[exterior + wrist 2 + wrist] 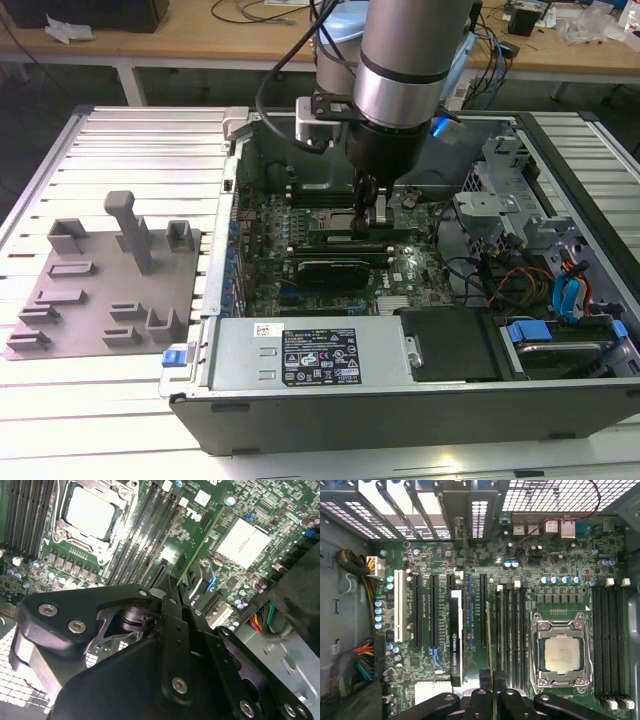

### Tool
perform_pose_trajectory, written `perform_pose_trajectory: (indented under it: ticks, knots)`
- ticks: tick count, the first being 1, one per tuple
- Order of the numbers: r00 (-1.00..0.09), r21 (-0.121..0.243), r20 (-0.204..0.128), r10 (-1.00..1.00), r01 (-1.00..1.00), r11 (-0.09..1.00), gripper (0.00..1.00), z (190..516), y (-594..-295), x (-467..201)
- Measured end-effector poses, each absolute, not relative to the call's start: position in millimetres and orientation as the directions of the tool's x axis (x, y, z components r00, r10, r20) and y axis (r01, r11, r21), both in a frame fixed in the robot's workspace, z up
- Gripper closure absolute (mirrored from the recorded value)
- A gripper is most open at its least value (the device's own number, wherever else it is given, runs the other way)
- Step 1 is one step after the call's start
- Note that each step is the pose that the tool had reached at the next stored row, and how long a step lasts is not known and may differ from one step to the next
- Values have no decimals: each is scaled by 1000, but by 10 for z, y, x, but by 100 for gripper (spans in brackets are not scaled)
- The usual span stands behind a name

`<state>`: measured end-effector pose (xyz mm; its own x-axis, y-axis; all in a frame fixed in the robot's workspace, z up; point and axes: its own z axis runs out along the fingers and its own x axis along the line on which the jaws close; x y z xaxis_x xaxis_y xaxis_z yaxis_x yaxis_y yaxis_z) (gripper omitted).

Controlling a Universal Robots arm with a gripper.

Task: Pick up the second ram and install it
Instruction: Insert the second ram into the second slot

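Gripper (pixel 374 222) was down inside the open computer case (pixel 300 385) at frame centre in the exterior view, fingers (pixel 172 602) pinched narrow on the second ram (pixel 197 547); the stick stood on edge over the memory slots (pixel 512 630) beside the processor socket (pixel 562 652); grey tray (pixel 100 290) sat lower left.

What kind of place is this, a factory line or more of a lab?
More likely a lab or test workshop. An open computer case lies on a slatted metal table, a grey fixture tray sits beside it, and cluttered wooden workbenches with cables stand behind. The gripper holds a green ram stick over the motherboard.
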<state>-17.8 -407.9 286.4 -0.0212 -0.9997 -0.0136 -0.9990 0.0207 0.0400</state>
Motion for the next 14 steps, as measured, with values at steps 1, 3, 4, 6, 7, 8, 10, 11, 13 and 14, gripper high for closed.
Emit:
perform_pose_trajectory:
  ticks: [1, 3, 4, 6, 7, 8, 10, 11, 13, 14]
  knots:
    - [-21, 40, -13, -1000, -999, 21, 89, 2854, -4048, -184]
    - [-21, 40, -14, -1000, -999, 21, 89, 2829, -3982, -193]
    - [-21, 40, -14, -1000, -999, 21, 89, 2813, -3933, -195]
    - [-21, 40, -14, -1000, -999, 21, 89, 2790, -3874, -200]
    - [-21, 40, -14, -1000, -999, 21, 89, 2781, -3861, -202]
    - [-21, 40, -13, -1000, -999, 21, 89, 2732, -3838, -209]
    - [-22, 40, -13, -1000, -999, 21, 89, 2669, -3805, -229]
    - [-23, 40, -14, -1000, -999, 22, 89, 2651, -3791, -245]
    - [-39, 40, -14, -999, -998, 38, 89, 2584, -3756, -269]
    - [-58, 40, -13, -998, -998, 58, 89, 2560, -3756, -270]
